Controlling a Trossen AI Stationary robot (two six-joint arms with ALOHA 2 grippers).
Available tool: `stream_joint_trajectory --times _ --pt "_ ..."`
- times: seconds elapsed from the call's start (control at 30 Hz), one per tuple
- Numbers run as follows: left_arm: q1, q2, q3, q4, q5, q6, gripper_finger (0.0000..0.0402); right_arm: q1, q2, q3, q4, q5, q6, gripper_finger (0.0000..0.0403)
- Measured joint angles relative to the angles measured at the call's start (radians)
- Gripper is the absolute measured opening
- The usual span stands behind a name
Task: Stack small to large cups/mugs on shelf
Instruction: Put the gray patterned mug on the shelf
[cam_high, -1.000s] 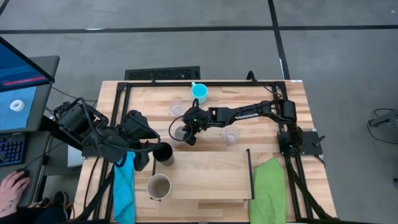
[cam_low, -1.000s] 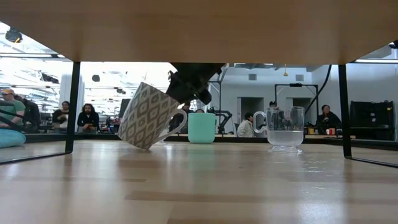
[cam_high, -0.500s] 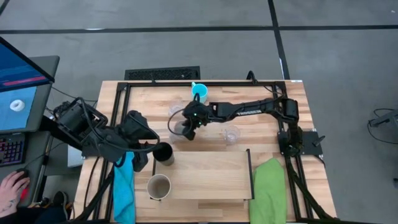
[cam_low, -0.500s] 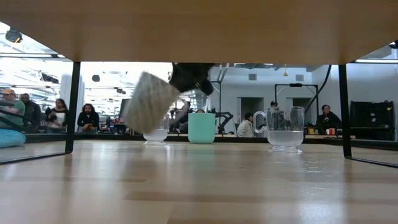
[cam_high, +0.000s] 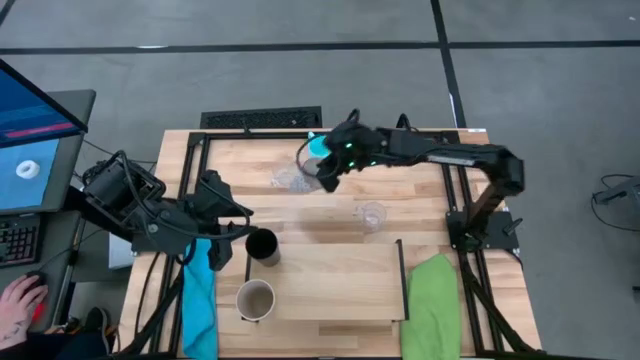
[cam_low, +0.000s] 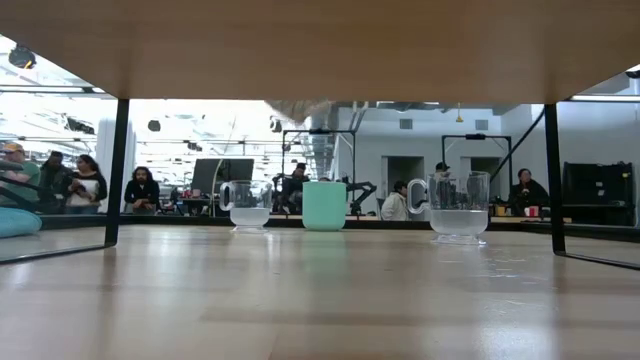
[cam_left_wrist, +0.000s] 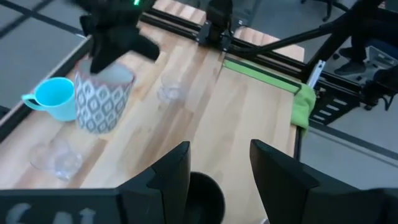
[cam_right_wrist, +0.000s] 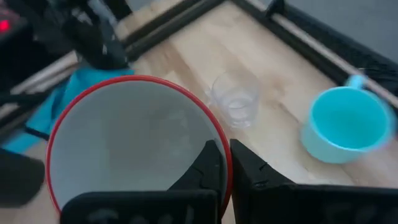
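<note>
My right gripper (cam_high: 330, 165) is high over the table's far middle, shut on a white mug with a grey diamond pattern and a red rim (cam_left_wrist: 102, 96). Only the mug's base (cam_low: 300, 108) shows in the low view. The blue mug (cam_high: 320, 146) stands just beyond it, and two clear glasses (cam_high: 285, 178) (cam_high: 372, 215) stand on the tabletop. My left gripper (cam_high: 238, 238) is open beside the black tumbler (cam_high: 262, 246); its fingers are high above the tumbler (cam_left_wrist: 205, 196) without touching. The beige mug (cam_high: 255, 300) sits at the left end of the shelf (cam_high: 340, 280). My right gripper (cam_right_wrist: 225, 155) holds the patterned mug by its red rim (cam_right_wrist: 227, 146). One finger (cam_right_wrist: 208, 165) is inside the mug and the other (cam_right_wrist: 249, 177) outside, coming from above and pointing down. The mug hangs tilted below the fingers, lifted clear of the table.
A green cloth (cam_high: 432, 300) lies at the near right and a blue cloth (cam_high: 200, 300) at the near left. Black frame rails (cam_high: 300, 133) run around the tabletop. A person's hand (cam_high: 20, 300) rests at a keyboard left of the table. People sit in the room beyond.
My right gripper has risen and moved toward the table's far edge, carrying the patterned mug. The mug was tilted low over the table beside a glass. Now it still hangs tilted, high enough to have nearly left the top of the low view.
</note>
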Motion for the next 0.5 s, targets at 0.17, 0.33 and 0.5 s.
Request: stream_joint_trajectory --times 0.17,0.33,0.5 --pt "0.000 0.006 0.000 0.005 -0.048 0.021 0.0158 -0.003 -0.126 0.000 -0.067 0.016 0.031 0.0023" --pt "0.000 0.008 0.000 0.017 -0.051 0.021 0.0158 0.058 -0.238 0.000 -0.138 0.035 0.006 0.0023" --pt "0.000 0.008 0.000 0.017 -0.050 0.021 0.0158 0.212 -0.306 0.000 -0.204 0.223 -0.066 0.0023"
